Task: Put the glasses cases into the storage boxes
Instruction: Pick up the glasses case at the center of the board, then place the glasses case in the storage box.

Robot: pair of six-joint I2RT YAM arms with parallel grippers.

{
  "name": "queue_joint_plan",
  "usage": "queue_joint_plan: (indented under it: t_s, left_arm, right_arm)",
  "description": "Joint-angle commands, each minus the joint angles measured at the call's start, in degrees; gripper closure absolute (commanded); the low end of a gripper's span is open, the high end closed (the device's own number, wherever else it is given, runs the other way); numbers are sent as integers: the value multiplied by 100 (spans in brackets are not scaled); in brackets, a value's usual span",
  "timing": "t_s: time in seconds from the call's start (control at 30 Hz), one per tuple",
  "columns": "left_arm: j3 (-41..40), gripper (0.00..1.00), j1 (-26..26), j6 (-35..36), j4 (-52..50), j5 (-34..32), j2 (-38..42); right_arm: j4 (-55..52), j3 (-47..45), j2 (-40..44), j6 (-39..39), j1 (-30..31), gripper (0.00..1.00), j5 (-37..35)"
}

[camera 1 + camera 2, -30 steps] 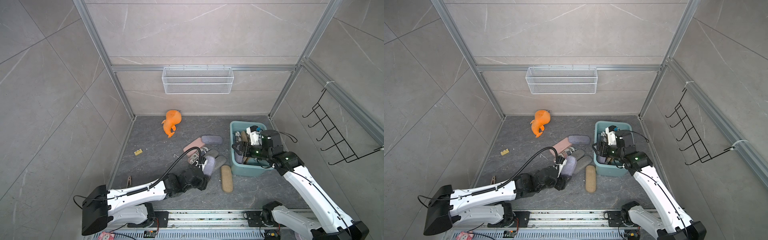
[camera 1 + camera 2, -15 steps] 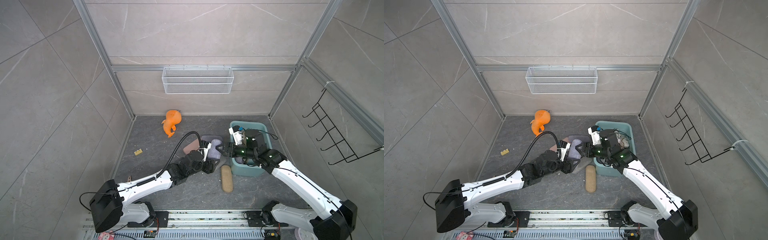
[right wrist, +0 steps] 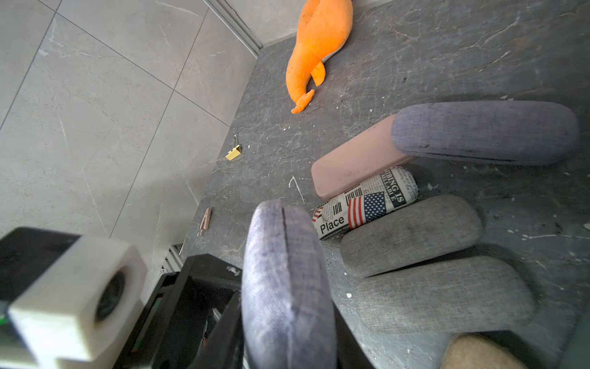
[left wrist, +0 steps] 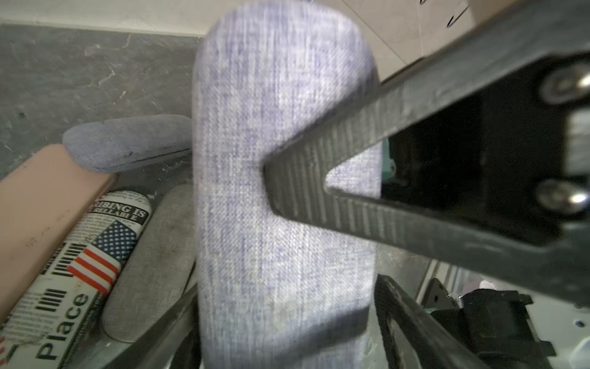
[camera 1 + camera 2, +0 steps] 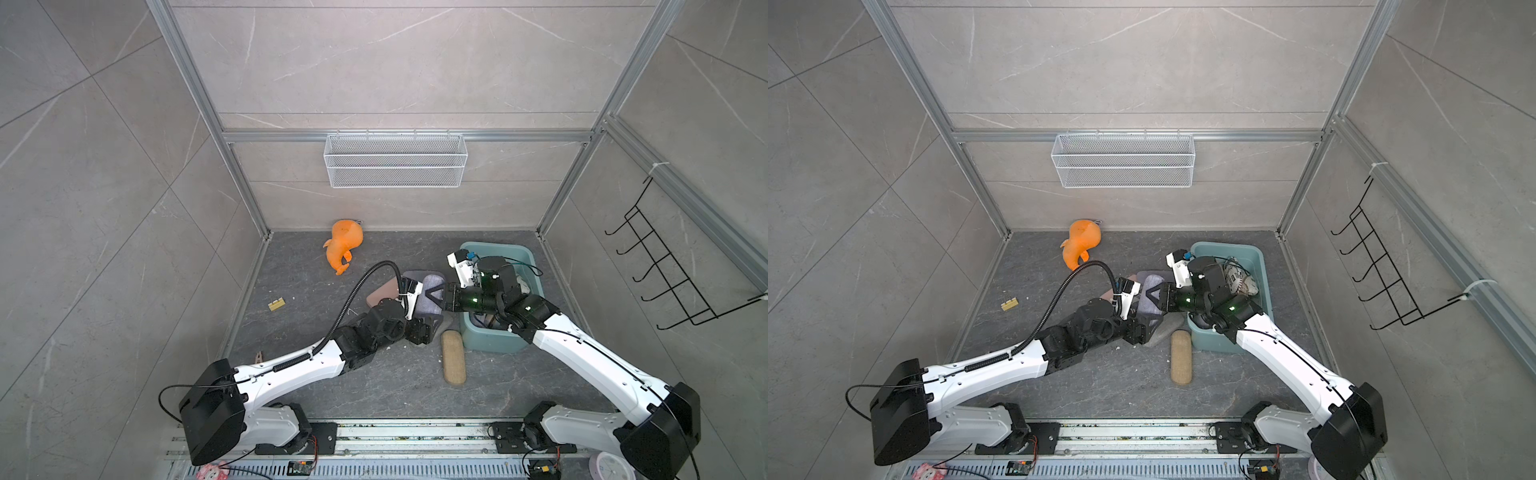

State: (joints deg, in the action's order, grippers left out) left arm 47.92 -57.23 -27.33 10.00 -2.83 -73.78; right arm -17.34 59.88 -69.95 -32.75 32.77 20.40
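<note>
Left wrist view: lilac case [image 4: 281,191] sits between left tool [image 5: 426,329] jaws, which stand apart, a gap on one side.
Right tool [image 5: 434,298]: clamped across the same case.
Tub [image 5: 486,349]: just behind right tool.
Grey cases [image 3: 408,234]: on counter [image 5: 374,386] beneath both tools.

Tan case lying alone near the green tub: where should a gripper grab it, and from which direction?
Grip the tan case across its narrow width at mid-length, coming straight down from above. It lies flat on the floor with bare floor along both long sides there; its far end sits close to the tub, probably a tighter spot.
</note>
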Motion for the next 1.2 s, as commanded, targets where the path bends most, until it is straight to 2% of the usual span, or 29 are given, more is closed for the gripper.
queue_joint_plan:
  t_s: [0.0, 0.2, 0.3, 0.4, 0.53, 0.63, 0.83, 1.17]
  left_arm:
    - [-100, 8, -8, 103, 450, -104, 258]
    - [-758, 5, -12, 9, 32, -832, 1169]
    - [-1123, 5, -10, -108, -278, -1291, 1683]
    - [-1533, 5, -8, -198, -381, -1468, 2251]
    - [-1822, 5, -13, -267, -645, -1626, 2769]
    - [-1962, 4, -8, -289, -675, -1676, 2899]
    - [-1964, 4, -6, -336, -530, -1561, 2675]
    - [-1967, 5, -9, -453, -458, -1386, 2507]
  right_arm:
    - [-411, 371, 114, 188, 27, 66, -500]
    - [-1416, 1280, 48, 830, -54, 67, -1392]
    - [-2084, 1792, 51, 1221, -310, 67, -1902]
    - [-2736, 2144, 145, 1555, -695, 67, -2600]
    - [-3350, 2241, 316, 1863, -1088, 68, -3674]
    - [-3401, 1981, 341, 1892, -1313, 68, -4028]
    - [-2983, 1073, 288, 1749, -1335, 68, -3839]
    - [-2615, 83, -56, 1370, -1332, 69, -2823]
